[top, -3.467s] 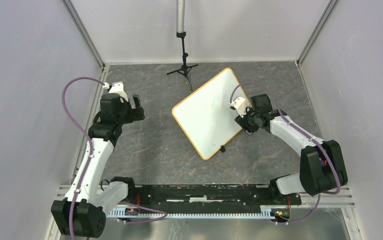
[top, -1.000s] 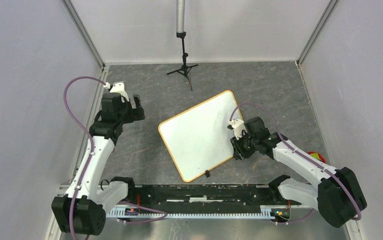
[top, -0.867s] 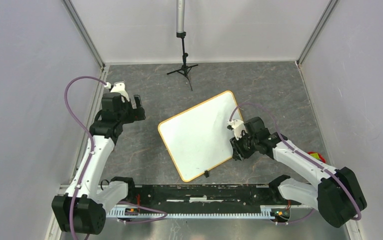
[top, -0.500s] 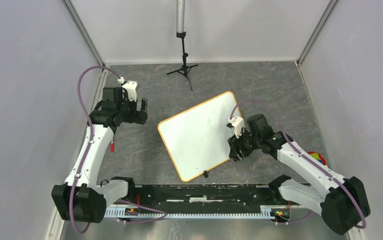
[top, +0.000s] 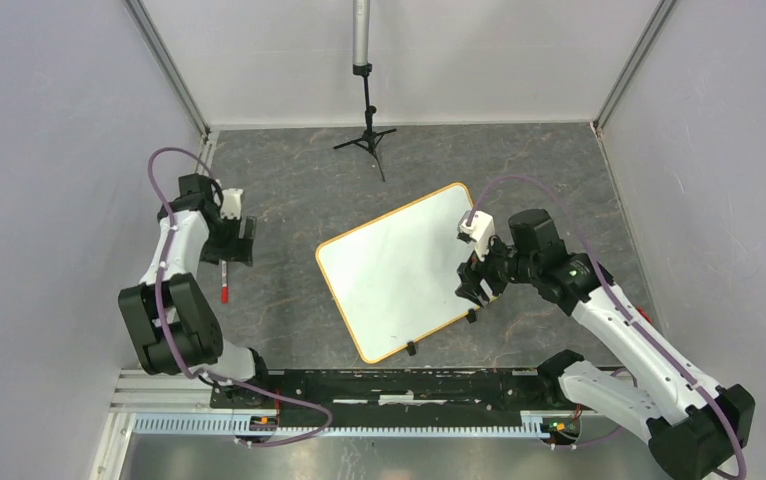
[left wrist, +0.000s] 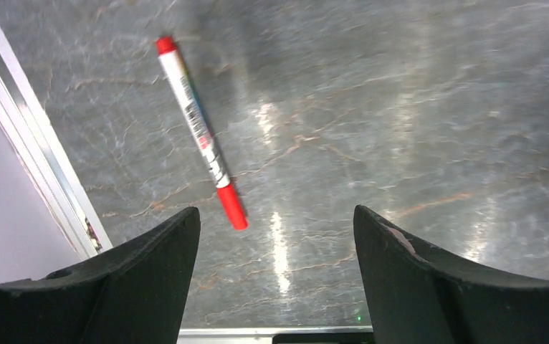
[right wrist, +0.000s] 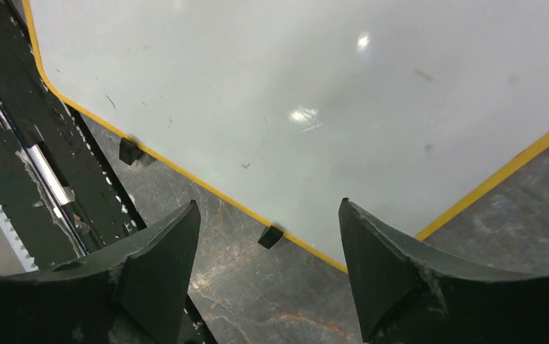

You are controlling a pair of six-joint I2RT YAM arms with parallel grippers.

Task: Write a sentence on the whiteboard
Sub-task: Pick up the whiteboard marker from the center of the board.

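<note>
While spread wide and empty, the left tool (left wrist: 275, 215) hangs above a marker (left wrist: 196, 129).

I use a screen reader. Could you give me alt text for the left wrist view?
A red and white marker lies slanted on the grey marbled table, just beyond the open left gripper, whose two black fingers fill the bottom corners.

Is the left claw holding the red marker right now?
No, the marker lies on the table, apart from the open left claw.
</note>
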